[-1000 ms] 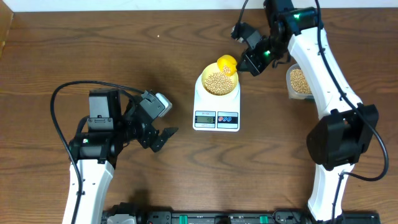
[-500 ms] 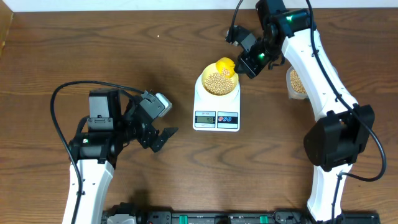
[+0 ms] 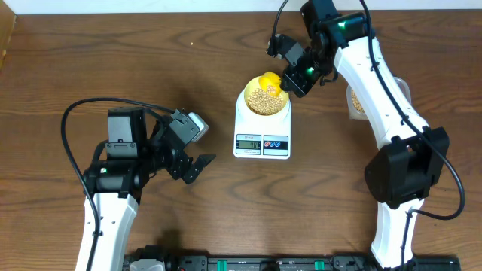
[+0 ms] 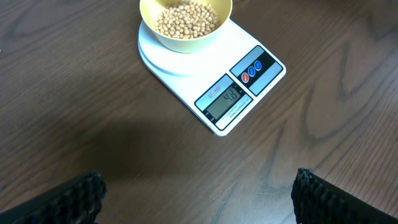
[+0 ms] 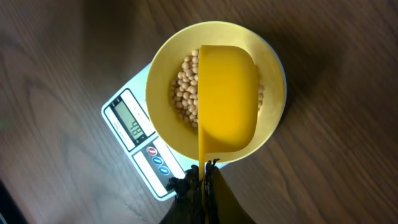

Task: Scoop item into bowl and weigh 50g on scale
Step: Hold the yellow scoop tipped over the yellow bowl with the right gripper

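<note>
The pale yellow bowl (image 3: pixel 244 100) stands on the white scale (image 3: pixel 262 144) and holds a heap of tan beans (image 3: pixel 261 100). My right gripper (image 3: pixel 295 75) is shut on the handle of a bright yellow scoop (image 3: pixel 271 81), which hangs tipped over the bowl's far right side. In the right wrist view the scoop (image 5: pixel 227 99) covers much of the bowl (image 5: pixel 158 93) and the beans (image 5: pixel 185 93); the jaws of that gripper (image 5: pixel 204 180) pinch the thin handle. My left gripper (image 3: pixel 197 167) is open over bare table, left of the scale (image 4: pixel 236 93), with nothing between its fingers (image 4: pixel 68 199).
A clear tub (image 3: pixel 355 102) with more beans stands right of the scale, partly hidden behind my right arm. The scale's display (image 4: pixel 224 99) and round buttons (image 4: pixel 252 70) face the table's near side. A black cable arches around the left arm's forearm and wrist.
My right gripper has shifted left with the scoop, bringing it further over the bowl. The left arm has not moved.
</note>
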You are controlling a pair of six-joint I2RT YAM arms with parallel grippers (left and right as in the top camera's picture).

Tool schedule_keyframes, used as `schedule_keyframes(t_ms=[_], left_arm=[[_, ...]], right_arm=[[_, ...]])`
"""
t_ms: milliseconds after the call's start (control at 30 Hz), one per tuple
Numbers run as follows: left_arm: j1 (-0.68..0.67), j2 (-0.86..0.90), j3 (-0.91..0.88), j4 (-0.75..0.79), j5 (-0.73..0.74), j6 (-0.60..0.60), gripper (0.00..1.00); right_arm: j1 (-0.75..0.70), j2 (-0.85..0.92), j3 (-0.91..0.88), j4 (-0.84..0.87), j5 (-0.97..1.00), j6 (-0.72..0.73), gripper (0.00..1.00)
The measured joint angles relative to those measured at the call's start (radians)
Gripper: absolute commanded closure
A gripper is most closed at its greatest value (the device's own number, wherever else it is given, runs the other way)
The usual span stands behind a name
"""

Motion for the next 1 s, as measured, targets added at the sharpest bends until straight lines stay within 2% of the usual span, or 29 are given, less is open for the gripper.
schedule_keyframes(t_ms=[1000], left_arm=[[0.000, 0.000, 0.000, 0.000, 0.000, 0.000, 0.03]], right_arm=[[0.021, 0.000, 0.000, 0.034, 0.007, -0.004, 0.99]])
